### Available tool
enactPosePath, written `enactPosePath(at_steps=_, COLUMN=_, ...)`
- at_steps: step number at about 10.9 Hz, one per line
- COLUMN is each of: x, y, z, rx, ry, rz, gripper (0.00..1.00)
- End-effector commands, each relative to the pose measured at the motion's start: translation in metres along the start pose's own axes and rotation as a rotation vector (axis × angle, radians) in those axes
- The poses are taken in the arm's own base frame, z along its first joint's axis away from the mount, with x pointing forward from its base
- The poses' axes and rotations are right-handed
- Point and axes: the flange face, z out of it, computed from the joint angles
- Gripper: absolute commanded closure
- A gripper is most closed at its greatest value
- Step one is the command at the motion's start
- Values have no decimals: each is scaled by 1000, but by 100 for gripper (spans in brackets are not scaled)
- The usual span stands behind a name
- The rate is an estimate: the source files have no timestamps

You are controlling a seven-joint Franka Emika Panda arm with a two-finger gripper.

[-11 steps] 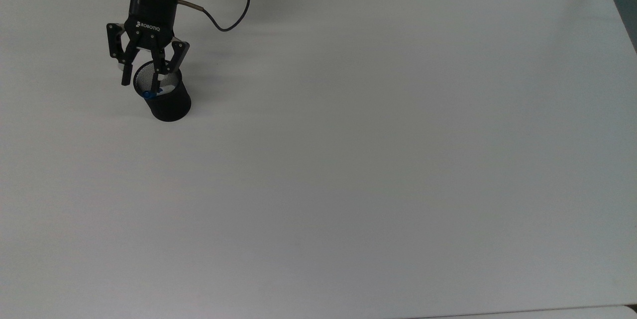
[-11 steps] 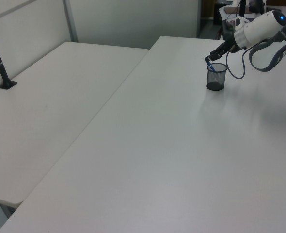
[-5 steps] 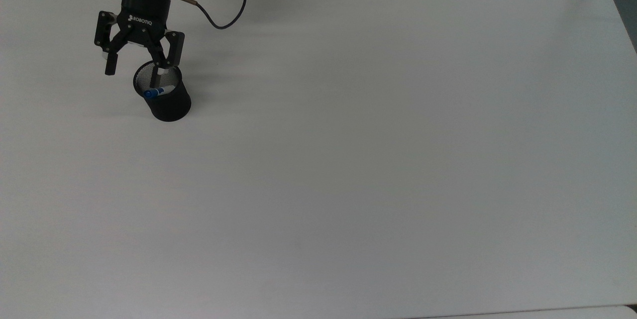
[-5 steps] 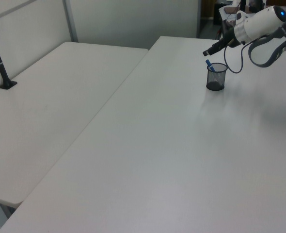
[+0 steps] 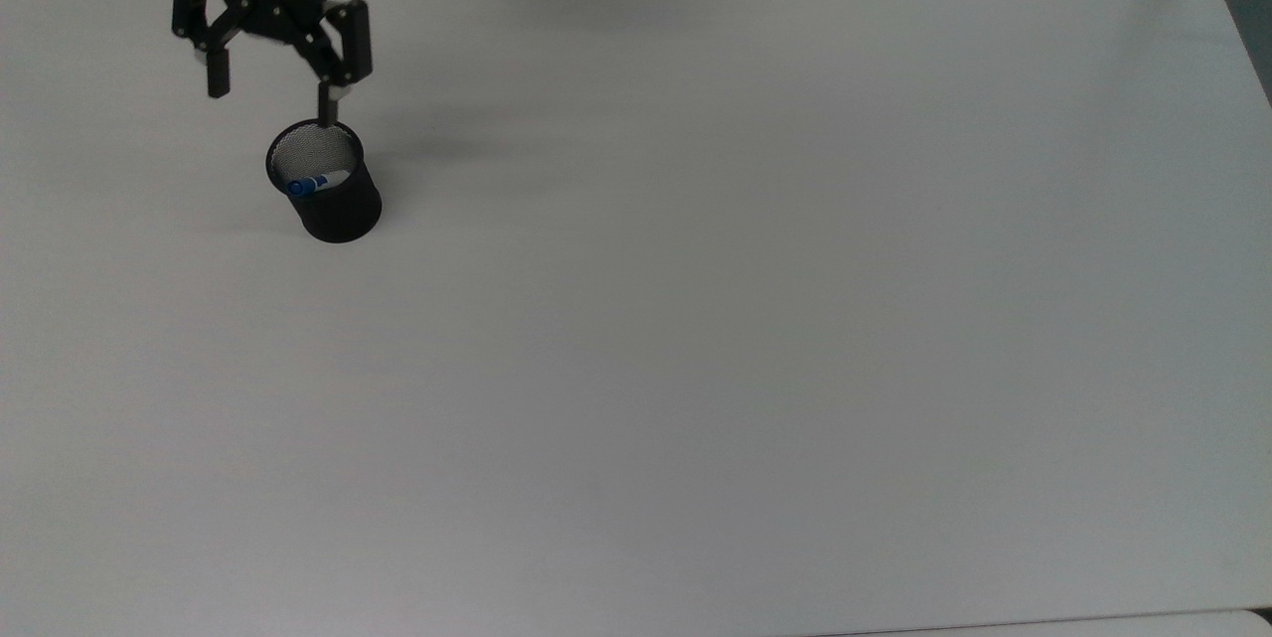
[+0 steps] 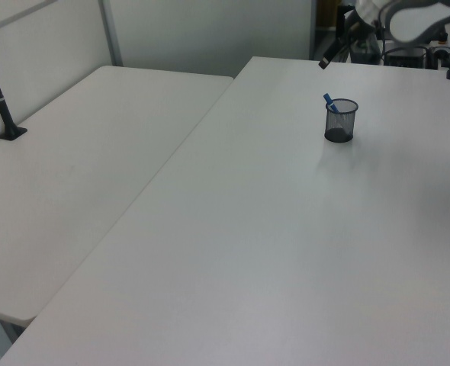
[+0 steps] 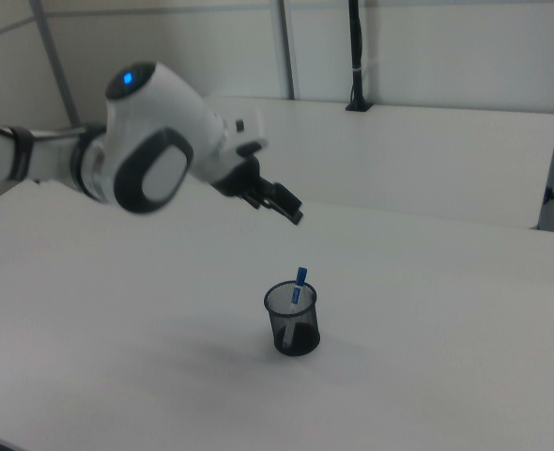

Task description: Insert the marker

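1. Lifted clear since a second ago, the gripper [image 5: 272, 85] has backed off from the mesh cup [image 5: 325, 183]. Then its fingers straddled the cup's mouth with one of them dipping inside the rim; now both hang above and behind it, toward the far edge of the tabletop [image 5: 755, 319] in the top view.

2. Its jaws are spread wide with nothing between them. In the top view one fingertip ends just short of the cup's far rim; in the right view the gripper [image 7: 286, 204] sits well above the cup [image 7: 293, 319], apart from it.

3. The marker [image 5: 310, 184] stayed behind when the gripper rose. It rests inside the cup, leaning against the wall, its blue cap uppermost.

4. In the left view the marker [image 6: 329, 101] pokes its blue end a little over the rim of the cup [image 6: 340, 120]; in the right view the marker [image 7: 299, 283] likewise stands tilted with its blue top above the rim.

5. I judge the insertion done: the pen is released, seated in the cup, and the cup stands upright. Only the retreat looks left.

6. The cup sits near the far-left corner of the tabletop as the top view shows it, and holds the marker alone as far as the mesh lets me see.
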Motion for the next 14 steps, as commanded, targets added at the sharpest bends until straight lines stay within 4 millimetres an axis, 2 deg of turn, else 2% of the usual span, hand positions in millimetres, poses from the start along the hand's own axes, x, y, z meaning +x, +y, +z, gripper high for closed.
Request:
enactPosePath(at_steps=1, x=31, y=-41, z=-47, rx=-2, ry=-240, rz=54, gripper=0)
enactPosePath(at_steps=4, x=47, y=-71, z=-89, rx=-9, ry=-334, rz=96, gripper=0)
enactPosePath(at_steps=7, x=37, y=-96, z=-107, rx=-6, ry=-460, rz=49, gripper=0)
enactPosePath(at_steps=8, x=37, y=-99, z=-105, rx=2, ry=-466, rz=43, gripper=0)
enactPosePath(at_steps=10, x=36, y=-105, z=-83, rx=-9, ry=-484, rz=5, gripper=0)
enactPosePath(at_steps=11, x=41, y=-109, z=-80, rx=0, ry=-477, rz=-37, gripper=0)
enactPosePath(at_steps=14, x=42, y=-98, z=-82, rx=16, ry=-481, rz=-104, gripper=0)
